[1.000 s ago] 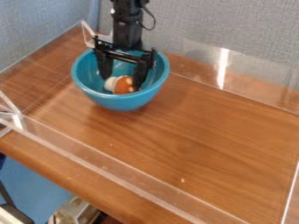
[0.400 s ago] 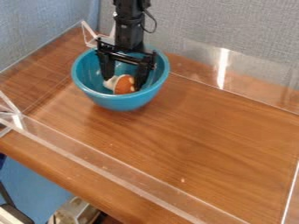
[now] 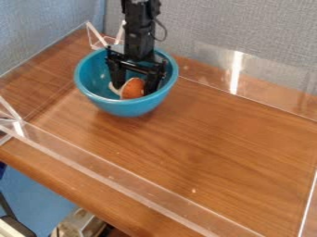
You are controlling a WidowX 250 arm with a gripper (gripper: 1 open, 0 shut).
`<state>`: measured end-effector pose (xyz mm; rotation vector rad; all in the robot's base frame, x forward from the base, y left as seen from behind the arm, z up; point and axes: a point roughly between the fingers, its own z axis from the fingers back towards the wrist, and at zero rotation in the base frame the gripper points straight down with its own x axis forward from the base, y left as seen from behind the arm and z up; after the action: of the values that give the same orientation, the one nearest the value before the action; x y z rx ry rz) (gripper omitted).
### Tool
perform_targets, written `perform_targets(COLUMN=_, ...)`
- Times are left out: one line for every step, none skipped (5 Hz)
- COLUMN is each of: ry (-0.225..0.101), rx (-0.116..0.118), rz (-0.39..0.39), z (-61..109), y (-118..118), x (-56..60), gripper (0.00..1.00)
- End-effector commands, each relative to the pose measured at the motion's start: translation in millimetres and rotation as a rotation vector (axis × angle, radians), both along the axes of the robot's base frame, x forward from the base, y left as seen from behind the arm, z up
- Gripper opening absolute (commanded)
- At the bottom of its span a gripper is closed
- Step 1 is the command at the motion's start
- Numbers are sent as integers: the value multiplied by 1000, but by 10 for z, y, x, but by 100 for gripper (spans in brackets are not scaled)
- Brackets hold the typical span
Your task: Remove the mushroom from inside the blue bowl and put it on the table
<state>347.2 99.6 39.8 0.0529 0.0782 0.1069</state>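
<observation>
We see the glossy brown wood-grain tabletop (image 3: 186,130) filling the foreground; in the upper left sits the round bright-blue plastic bowl (image 3: 99,97), the small orange-capped toy mushroom (image 3: 130,88) inside it, between the black tool's (image 3: 133,81) spread-apart fingers.

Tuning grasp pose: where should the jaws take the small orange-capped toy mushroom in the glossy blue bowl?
Probably across the rounded cap of the mushroom, coming straight down: the deep wall of the blue bowl blocks side approaches. The open gripper already straddles it from above.
</observation>
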Motion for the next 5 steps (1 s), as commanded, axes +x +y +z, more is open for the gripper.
perform_targets(ry=-46, rx=17, rz=24, z=237, y=59, x=55, gripper=0)
perform_targets(ry=-44, rx=16, rz=33, z=350, y=-25, x=70, gripper=0)
perform_targets(ry=-44, rx=14, rz=-18, z=387, y=-142, x=108, gripper=0)
perform_targets(ry=-42, rx=12, rz=-64, z=413, y=-255, x=146, gripper=0)
perform_targets(ry=-38, rx=10, rz=-71, z=443, y=-326, x=109, gripper=0)
